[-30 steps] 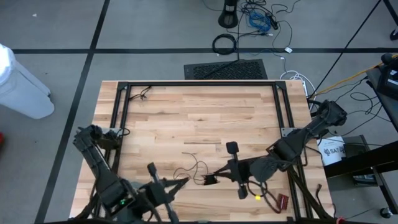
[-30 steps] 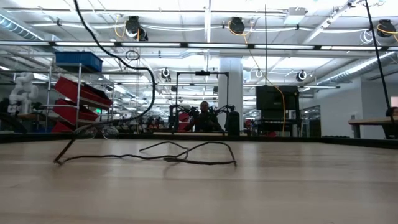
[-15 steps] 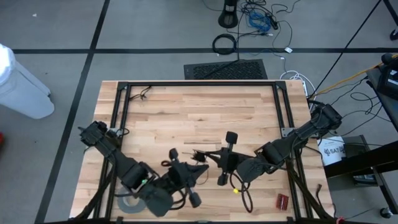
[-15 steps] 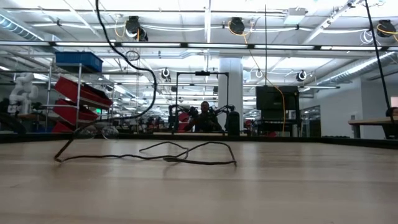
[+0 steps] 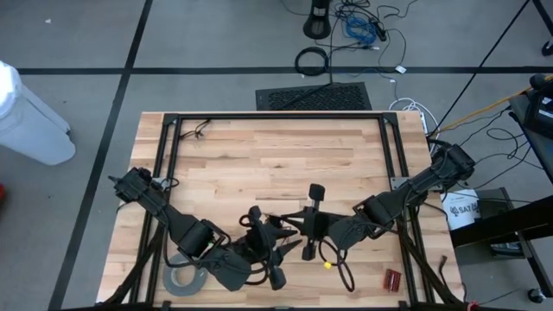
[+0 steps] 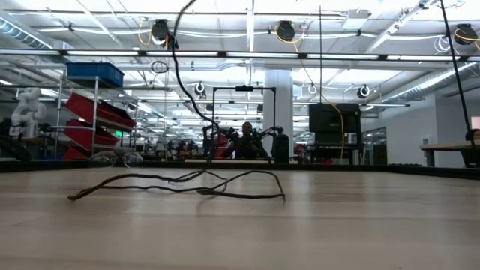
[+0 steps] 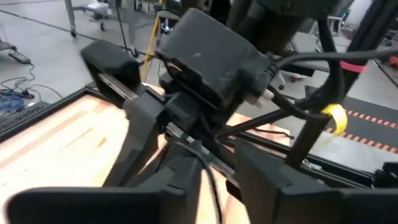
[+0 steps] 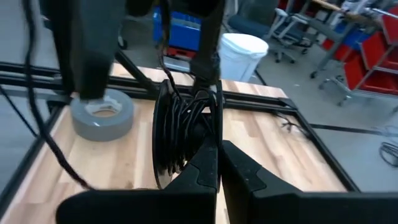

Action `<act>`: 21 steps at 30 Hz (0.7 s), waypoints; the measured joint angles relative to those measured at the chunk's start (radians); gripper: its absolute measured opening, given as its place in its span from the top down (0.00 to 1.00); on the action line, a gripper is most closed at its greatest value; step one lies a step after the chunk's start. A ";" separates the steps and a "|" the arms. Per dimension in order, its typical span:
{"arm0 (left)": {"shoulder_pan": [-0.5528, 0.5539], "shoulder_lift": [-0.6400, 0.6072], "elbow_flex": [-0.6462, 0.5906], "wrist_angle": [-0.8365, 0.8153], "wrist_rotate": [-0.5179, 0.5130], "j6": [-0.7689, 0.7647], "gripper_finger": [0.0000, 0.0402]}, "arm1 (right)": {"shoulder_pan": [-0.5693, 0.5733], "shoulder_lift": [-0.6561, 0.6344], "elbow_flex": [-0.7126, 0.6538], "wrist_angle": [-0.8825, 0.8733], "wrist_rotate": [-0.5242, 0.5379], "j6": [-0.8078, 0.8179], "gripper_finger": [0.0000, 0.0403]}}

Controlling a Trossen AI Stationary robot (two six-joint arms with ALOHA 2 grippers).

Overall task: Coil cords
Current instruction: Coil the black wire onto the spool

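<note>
The thin dark wire (image 6: 225, 195) lies in loose loops on the wooden table, and one strand (image 6: 180, 75) rises out of the low view. Its other part is wound on a small black disc (image 8: 180, 130). My right gripper (image 8: 219, 155) is shut on that disc near the table's middle front (image 5: 289, 226). My left gripper (image 5: 281, 238) faces it closely from the near left. In the left wrist view it is open (image 7: 214, 155), with the wire (image 7: 208, 174) running between its fingers. I cannot tell whether they touch the wire. My right gripper pinches the disc's edge nearest the wrist (image 8: 208, 146) between its two fingers. The fingers come roughly level from the table's right. The disc stands on edge above the table, with wire turns wound round it and strands rising from its top (image 8: 166, 74).
A wide grey tape roll (image 5: 181, 278) lies at the near left, also in the right wrist view (image 8: 102, 115). A small red object (image 5: 393, 278) lies near the right front corner. A black frame rail (image 5: 276, 115) runs along the far edge.
My left gripper has gone from the near edge toward the far right, up to the right gripper, uncovering the tape roll. My right gripper has shifted slightly toward the table's left. In the low view the rising strand has swung rightward, and the wire's left end, lifted before, now lies flat.
</note>
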 joint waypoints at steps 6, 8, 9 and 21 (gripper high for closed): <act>-0.002 0.000 0.000 0.001 0.084 -0.002 0.59 | -0.010 -0.003 0.000 0.000 -0.064 -0.006 1.00; -0.001 0.000 0.000 0.001 0.118 -0.002 0.54 | -0.019 -0.004 0.000 0.001 -0.103 -0.015 1.00; -0.001 0.000 0.000 0.001 0.137 0.000 0.52 | -0.022 -0.005 0.000 0.001 -0.119 -0.017 1.00; 0.060 -0.007 0.093 -0.175 0.532 -0.053 0.26 | -0.034 -0.014 0.000 0.000 -0.284 -0.034 1.00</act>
